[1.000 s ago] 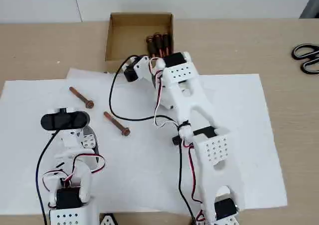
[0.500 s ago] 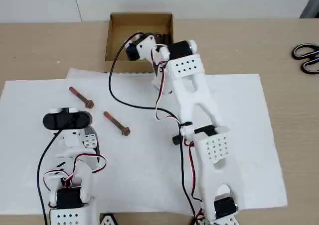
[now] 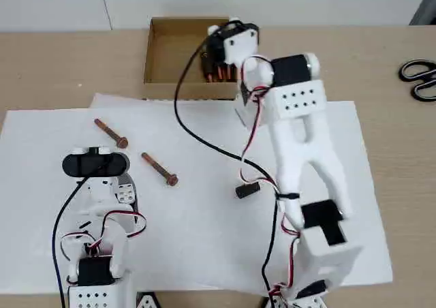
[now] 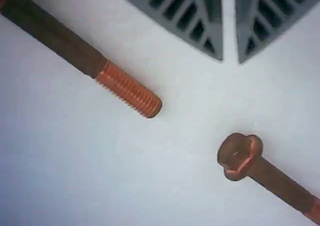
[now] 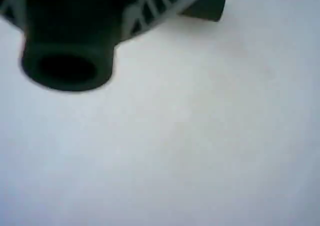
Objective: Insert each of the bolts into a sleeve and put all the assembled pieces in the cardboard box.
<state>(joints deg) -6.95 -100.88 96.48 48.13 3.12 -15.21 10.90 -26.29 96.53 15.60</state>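
Note:
Two copper bolts (image 3: pixel 111 133) (image 3: pixel 159 169) lie on the white paper, ahead of my left gripper (image 3: pixel 95 163). In the left wrist view its grey fingertips (image 4: pixel 215 46) stand almost together with nothing between them, just short of one bolt's threaded end (image 4: pixel 129 89) and the other bolt's head (image 4: pixel 239 155). My right gripper (image 3: pixel 228 39) hangs over the paper in front of the right side of the cardboard box (image 3: pixel 146 56), which holds several assembled pieces (image 3: pixel 216 71). The right gripper (image 5: pixel 115 11) is shut on a black sleeve (image 5: pixel 62 66) with its open end showing. A small black piece (image 3: pixel 246 190) lies on the paper by the right arm.
Scissors (image 3: pixel 419 76) lie at the table's far right edge. A black cable (image 3: pixel 178 110) loops from the right wrist across the paper (image 3: pixel 204 253). The left half of the box floor is bare.
The right arm swung its gripper to the right, over the paper in front of the box, and its forearm shifted right. The left arm and the loose bolts stayed put.

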